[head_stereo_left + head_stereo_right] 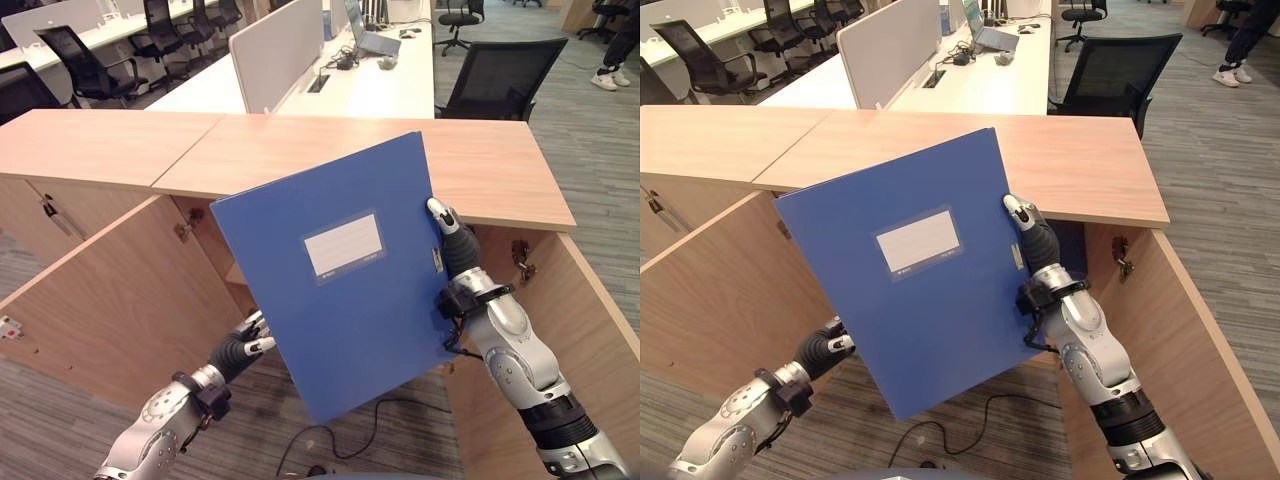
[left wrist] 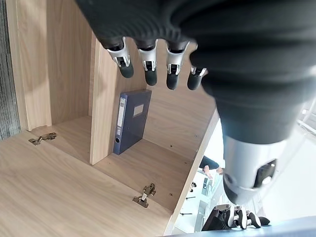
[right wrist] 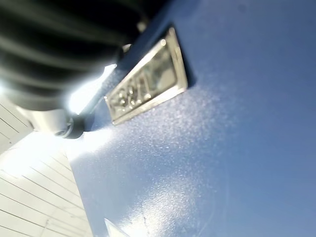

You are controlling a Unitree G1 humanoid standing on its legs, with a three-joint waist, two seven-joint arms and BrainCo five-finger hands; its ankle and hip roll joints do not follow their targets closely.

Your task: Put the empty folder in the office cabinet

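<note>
Left eye view shows the blue folder point(image 1: 345, 275) held up, tilted, before the open cabinet point(image 1: 120, 300), not yet inside. The right hand point(image 1: 455, 245) grips its edge, thumb on the front cover, fingers hidden behind. The left hand point(image 1: 245, 345) hangs beside the lower corner, fingers point(image 2: 148, 69) relaxed and loosely straight. Inside, another folder point(image 2: 129, 121) stands upright. Insertion remains.

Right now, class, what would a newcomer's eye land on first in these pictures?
The big blue folder, held up tilted in front of the open wooden cabinet, grabs the eye first. The right hand grips its right edge; the left hand shows at its lower left. Inside the cabinet, the left wrist view shows another dark blue folder standing upright against a divider.
</note>
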